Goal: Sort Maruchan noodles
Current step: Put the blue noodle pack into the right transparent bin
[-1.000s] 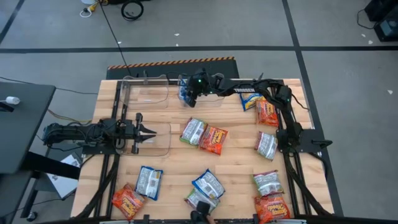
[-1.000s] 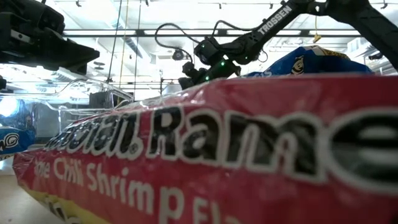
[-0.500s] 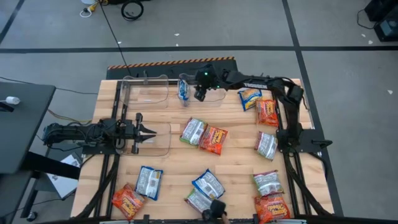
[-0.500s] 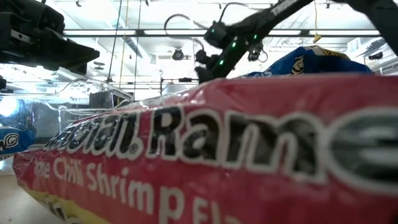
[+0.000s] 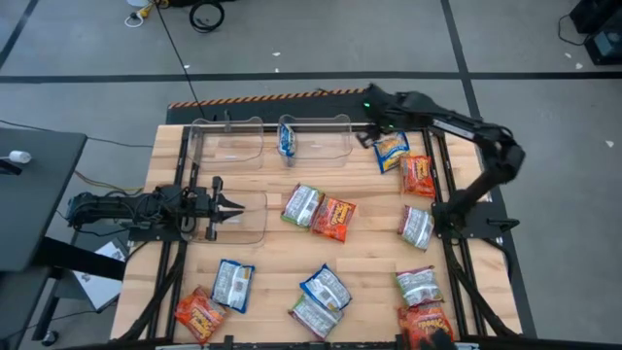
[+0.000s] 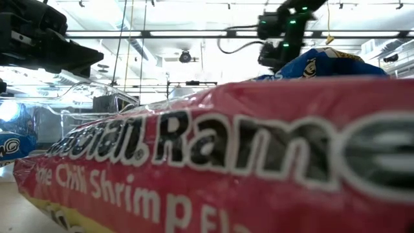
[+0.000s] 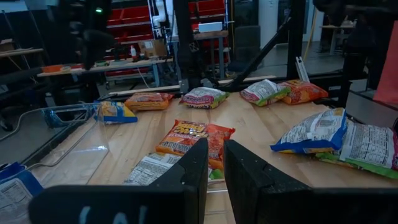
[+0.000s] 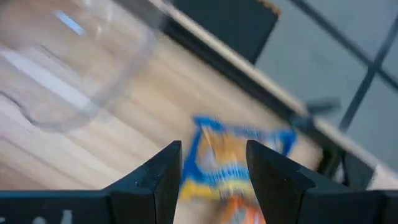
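The counter point(image 5: 272, 258) carries two arms, three clear bins and twelve Maruchan noodles packets. All positions below refer to the centre bin point(image 5: 330, 146), which stands at the counter's far edge.

1. Right hand point(image 5: 374, 124): just beside the centre bin on the right arm's side, above the far edge. Its fingers are spread and empty, and one blue-and-yellow packet point(image 8: 233, 165) lies beneath it.
2. Left hand point(image 7: 216, 149): well apart from the centre bin, toward the left arm's base, over the near bin point(image 5: 248, 228). Its fingers are almost pressed together and hold nothing.
3. The far-left bin point(image 5: 228, 146) stands just beside the centre bin.
4. Packets:
   - Four blue-and-yellow, of which one point(image 5: 287, 139) lies inside the centre bin.
   - Four orange-red point(image 5: 333, 218).
   - Four green-and-white point(image 5: 302, 204).
   - Eleven lie on the bare counter, nearer than the centre bin or to its right.
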Robot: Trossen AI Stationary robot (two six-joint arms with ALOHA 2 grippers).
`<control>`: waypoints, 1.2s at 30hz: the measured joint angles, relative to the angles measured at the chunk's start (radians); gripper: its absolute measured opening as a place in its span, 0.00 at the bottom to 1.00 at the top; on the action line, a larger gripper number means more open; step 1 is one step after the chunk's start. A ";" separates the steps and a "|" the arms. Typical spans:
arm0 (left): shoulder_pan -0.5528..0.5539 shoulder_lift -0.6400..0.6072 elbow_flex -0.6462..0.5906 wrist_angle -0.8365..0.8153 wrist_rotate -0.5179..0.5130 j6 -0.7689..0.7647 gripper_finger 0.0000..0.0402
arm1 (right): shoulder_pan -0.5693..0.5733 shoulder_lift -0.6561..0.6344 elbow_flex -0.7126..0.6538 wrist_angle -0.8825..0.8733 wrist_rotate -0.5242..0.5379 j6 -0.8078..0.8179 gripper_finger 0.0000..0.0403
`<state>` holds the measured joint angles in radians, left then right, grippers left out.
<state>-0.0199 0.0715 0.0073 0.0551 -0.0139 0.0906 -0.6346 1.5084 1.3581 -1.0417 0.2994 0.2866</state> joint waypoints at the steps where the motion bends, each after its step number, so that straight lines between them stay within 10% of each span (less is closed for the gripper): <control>1: 0.000 0.000 0.000 0.000 0.000 0.000 0.14 | -0.012 -0.028 -0.043 -0.003 -0.001 0.022 0.46; 13: 0.000 0.000 0.000 0.000 0.000 0.000 0.14 | -0.088 -0.123 -0.458 -0.030 0.065 0.320 0.45; 25: 0.000 0.000 0.000 0.000 -0.001 0.000 0.14 | 0.070 -0.180 -0.537 -0.176 -0.415 0.391 0.45; 36: 0.000 0.000 0.000 0.000 0.000 0.000 0.14 | 0.004 -0.232 -0.564 0.125 0.179 0.403 0.45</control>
<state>-0.0197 0.0719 0.0071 0.0547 -0.0143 0.0906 -0.6309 1.2769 0.7946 -0.9167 0.4785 0.6899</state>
